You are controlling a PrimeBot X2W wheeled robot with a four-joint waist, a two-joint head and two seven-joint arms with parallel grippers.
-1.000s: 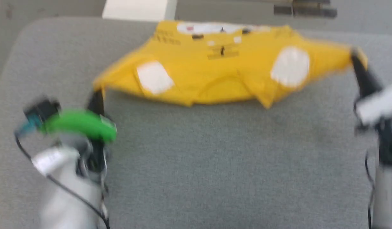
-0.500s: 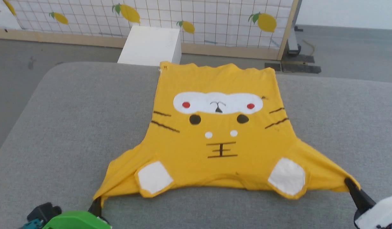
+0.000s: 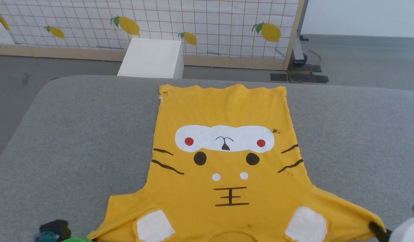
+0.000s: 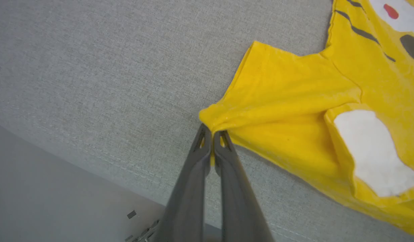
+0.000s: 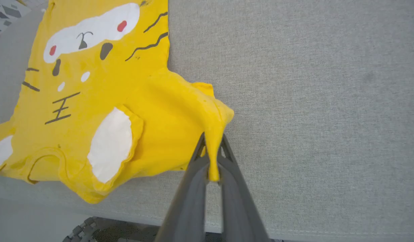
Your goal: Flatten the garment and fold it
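The yellow tiger-face T-shirt (image 3: 223,168) lies face up on the grey padded table (image 3: 75,134), hem toward the far edge and sleeves toward me. In the left wrist view my left gripper (image 4: 212,132) is shut on the bunched tip of the shirt's (image 4: 294,111) left sleeve. My right gripper (image 5: 212,143) pinches the right sleeve tip of the shirt (image 5: 102,87), a strip of cloth running down between its fingers. In the head view the right gripper (image 3: 375,228) shows at the lower right corner. Both sleeves are pulled outward and taut.
A white box (image 3: 151,58) stands on the floor beyond the table's far edge. Behind it runs a lemon-printed screen (image 3: 193,23) on a wooden frame. The table's near edge (image 5: 294,232) lies just below both grippers.
The head camera has tilted up, so the whole picture shifted. The shirt has been drawn toward me, its sleeves now at the bottom edge, still held by both grippers.
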